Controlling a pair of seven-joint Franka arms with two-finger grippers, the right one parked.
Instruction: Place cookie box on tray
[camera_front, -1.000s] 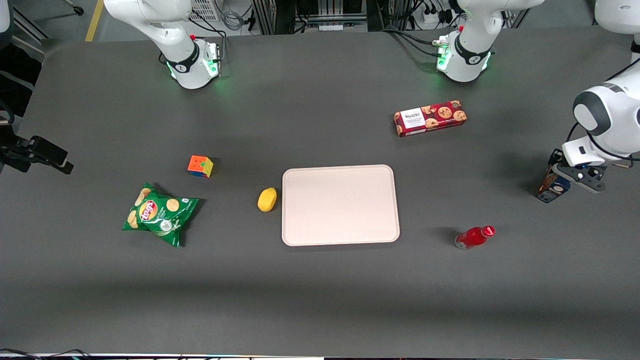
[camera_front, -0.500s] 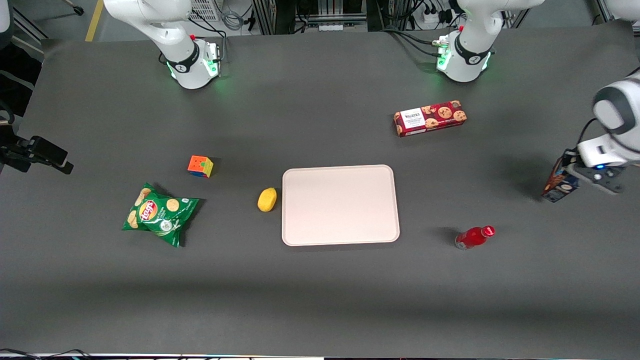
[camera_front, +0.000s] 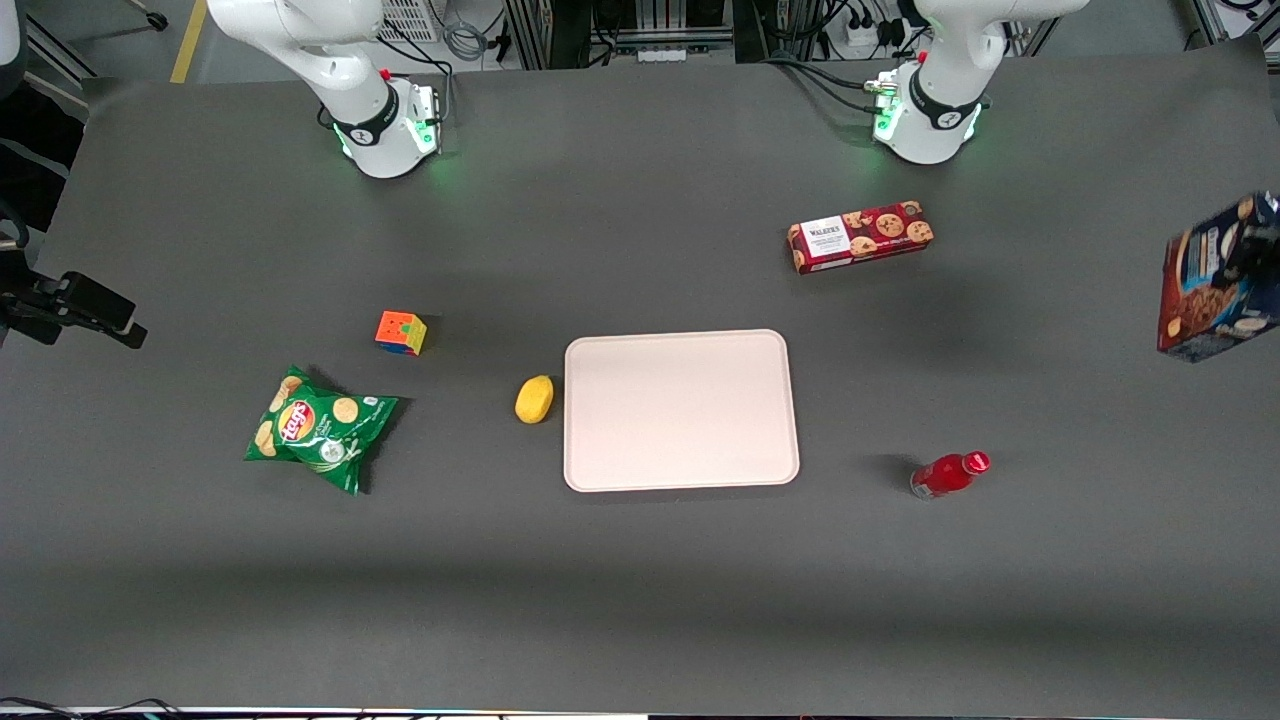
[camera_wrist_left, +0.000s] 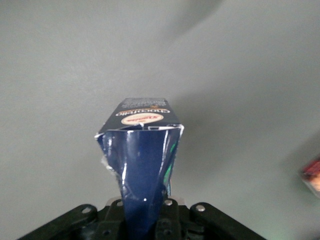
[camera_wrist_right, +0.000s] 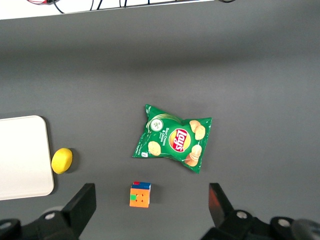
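The cookie box (camera_front: 1215, 280) is up in the air at the working arm's end of the worktop (camera_front: 640, 600), way out at about 3 o'clock from the tray (camera_front: 681, 410) and well apart from it, tilted so its printed face with the cookie pictures is turned toward the front camera. Only a dark bit of the hand (camera_front: 1250, 250) peeks in at the edge of the front view, sitting against the box's upper part. In the wrist view the hand (camera_wrist_left: 145, 212) is pinching the cookie box (camera_wrist_left: 142, 165) by its crumpled end flap, fingers pressed in on the navy cardboard, and the box hangs away from the camera over bare grey worktop, with the oval logo on its end panel visible. The tray lies flat mid-worktop with nothing on it. A lemon (camera_front: 534, 399) sits just beside the tray at its 9 o'clock, the red cookie box (camera_front: 860, 237) is at the tray's 1 o'clock, and a red bottle (camera_front: 948, 474) lies at roughly its 4 o'clock. Toward the parked arm's end there's a puzzle cube (camera_front: 401, 332) and a green chip bag (camera_front: 318, 428).
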